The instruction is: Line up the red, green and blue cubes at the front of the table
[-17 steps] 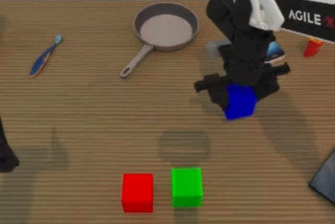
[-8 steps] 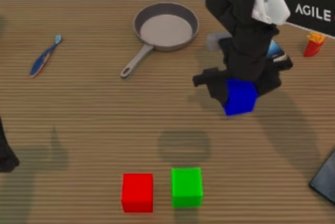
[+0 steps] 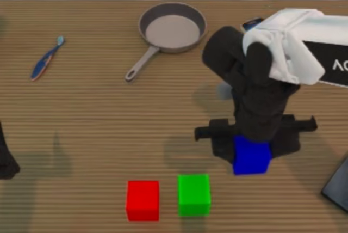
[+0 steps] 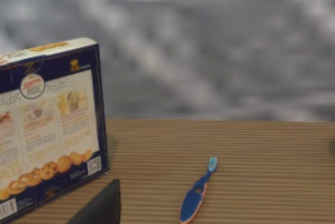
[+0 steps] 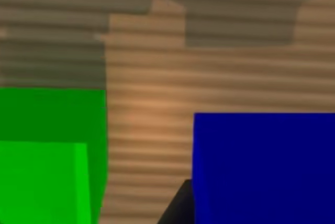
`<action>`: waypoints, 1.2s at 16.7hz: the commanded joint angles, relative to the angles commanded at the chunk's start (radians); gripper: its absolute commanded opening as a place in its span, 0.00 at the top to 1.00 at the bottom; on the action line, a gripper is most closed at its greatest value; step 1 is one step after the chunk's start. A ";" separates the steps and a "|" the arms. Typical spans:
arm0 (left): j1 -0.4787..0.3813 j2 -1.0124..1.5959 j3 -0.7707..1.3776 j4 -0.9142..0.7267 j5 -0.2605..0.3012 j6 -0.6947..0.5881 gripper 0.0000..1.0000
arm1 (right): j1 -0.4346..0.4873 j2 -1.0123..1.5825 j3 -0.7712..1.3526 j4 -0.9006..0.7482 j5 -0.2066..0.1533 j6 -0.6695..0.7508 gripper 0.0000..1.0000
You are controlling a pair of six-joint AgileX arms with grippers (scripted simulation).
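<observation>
above the striped wooden table [image 3: 81, 124], my right gripper [image 3: 251, 155] holds clamped the deep blue cube [image 3: 251, 157], which i should lower level, just right of the bright green cube [image 3: 194, 194].

Right arm [image 3: 293, 53]: white shell, black lettered panel, black wrist, black claw [image 3: 251, 145].

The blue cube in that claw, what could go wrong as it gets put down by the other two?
The right gripper holds the blue cube above the table, close to the green cube. Lowered too near, it might nudge the green cube against the red cube and spoil the row. Released crooked, it could land out of line. The left gripper is parked at the left edge.
</observation>
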 joint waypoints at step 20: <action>0.000 0.000 0.000 0.000 0.000 0.000 0.00 | 0.087 -0.018 -0.310 0.315 0.000 0.148 1.00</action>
